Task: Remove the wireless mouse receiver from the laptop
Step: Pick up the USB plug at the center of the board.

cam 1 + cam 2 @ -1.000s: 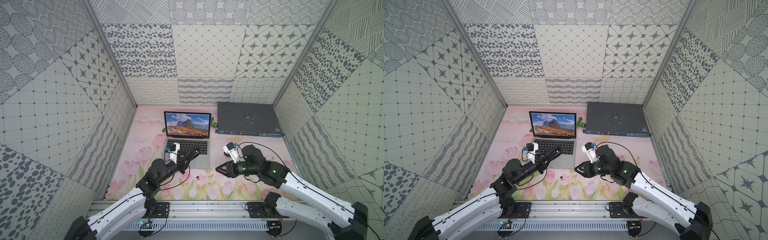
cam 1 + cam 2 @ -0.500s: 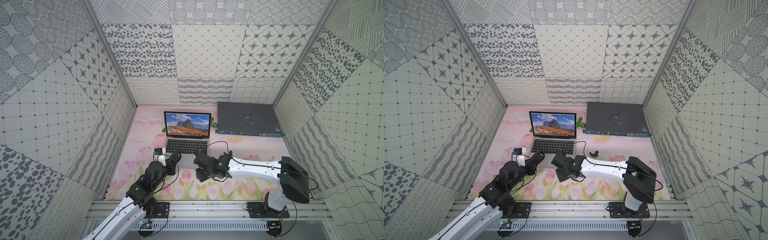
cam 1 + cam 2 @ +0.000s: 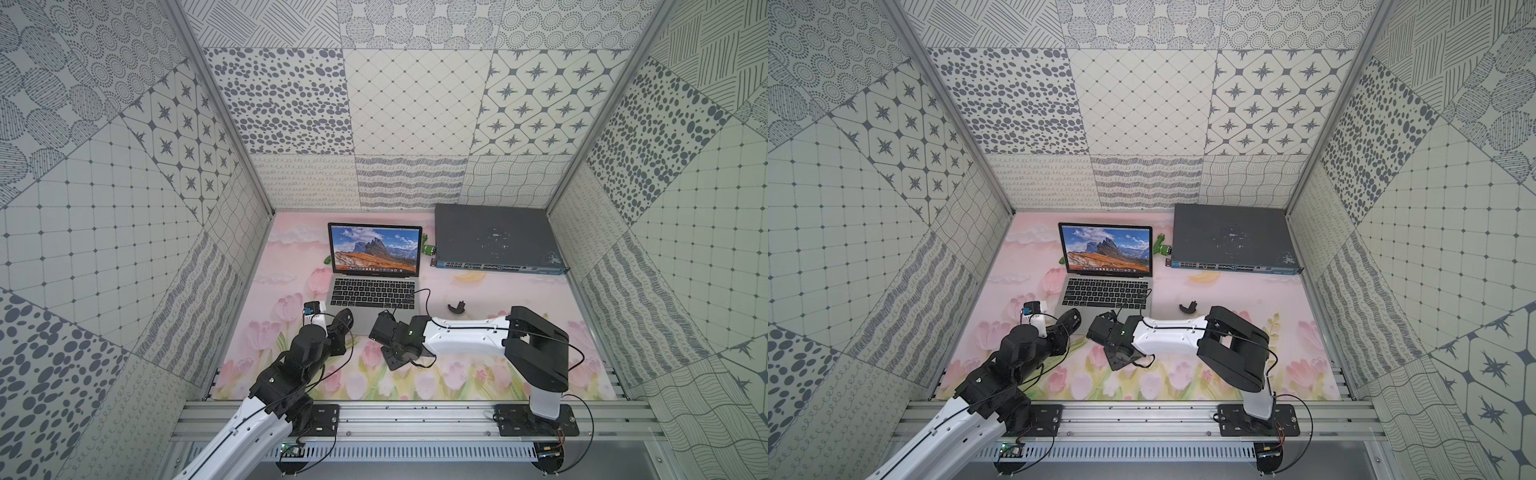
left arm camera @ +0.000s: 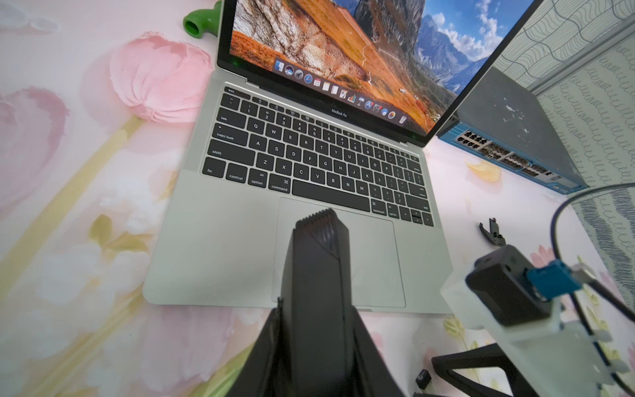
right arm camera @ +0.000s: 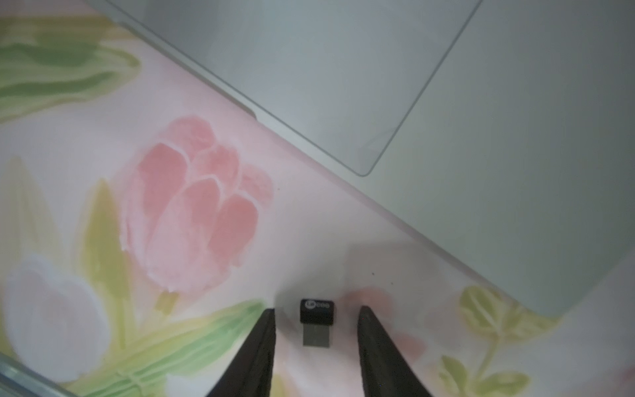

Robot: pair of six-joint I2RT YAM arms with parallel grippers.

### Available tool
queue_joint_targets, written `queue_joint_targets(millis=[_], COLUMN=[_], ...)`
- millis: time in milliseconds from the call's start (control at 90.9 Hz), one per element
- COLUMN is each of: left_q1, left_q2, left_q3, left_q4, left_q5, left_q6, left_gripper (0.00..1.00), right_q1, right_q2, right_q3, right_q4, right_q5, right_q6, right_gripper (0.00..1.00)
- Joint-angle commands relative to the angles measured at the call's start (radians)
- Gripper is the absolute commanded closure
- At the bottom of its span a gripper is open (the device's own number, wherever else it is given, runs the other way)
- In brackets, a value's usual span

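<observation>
"MacBook Pro" printed below the screen of the laptop (image 4: 220, 247), keys (image 4: 309, 161) marked esc, tab, caps lock, shift, fn, control, option, command and letters, white mark on the receiver (image 5: 316, 311) unreadable

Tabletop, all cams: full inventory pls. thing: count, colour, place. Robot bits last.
laptop: 1, silver, black keys, open, mid-back of mat
wireless mouse receiver: 1, black with silver plug, lying on mat off the laptop's front edge, unplugged
network switch: 1, dark grey, blue port face, back right
green pipe fittings: 2 bits showing, either side of the laptop screen
small black part: 1, on mat right of laptop
mat: 1, pink tulip print, under everything
left end effector: 1, black, shut, near laptop's front left corner
right end effector: 1, black, open, fingers either side of receiver, not touching
</observation>
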Motion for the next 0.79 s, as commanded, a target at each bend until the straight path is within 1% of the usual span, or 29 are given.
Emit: queue_joint_targets(millis=[0, 143, 253, 374, 572, 715, 781], left_q1=[0.007, 0.009, 0.01, 0.011, 0.012, 0.013, 0.013], left_q2=[-0.004, -0.003, -0.003, -0.003, -0.003, -0.002, 0.0], left_q3=[0.008, 0.008, 0.008, 0.006, 0.006, 0.003, 0.0], left_q4=[-0.006, -0.002, 0.001, 0.003, 0.004, 0.012, 0.027], left_q5=[-0.005, -0.001, 0.005, 0.01, 0.018, 0.04, 0.075], left_q6=[0.01, 0.015, 0.019, 0.021, 0.024, 0.026, 0.029], left_gripper=[0.82, 0.82, 0.82, 0.82, 0.82, 0.82, 0.82], right_q1=[0.006, 0.012, 0.021, 0.024, 0.024, 0.02, 0.009], right_q2=[0.043, 0.074, 0.083, 0.087, 0.097, 0.069, 0.027], right_q3=[0.04, 0.063, 0.079, 0.08, 0.081, 0.081, 0.073], right_q4=[-0.018, -0.043, -0.076, -0.087, -0.087, -0.086, -0.081], right_q5=[0.018, 0.025, 0.047, 0.05, 0.05, 0.092, 0.122], right_q6=[-0.003, -0.006, -0.006, -0.004, -0.003, -0.015, -0.039], right_gripper=[0.6, 0.69, 0.73, 0.75, 0.86, 0.93, 0.94])
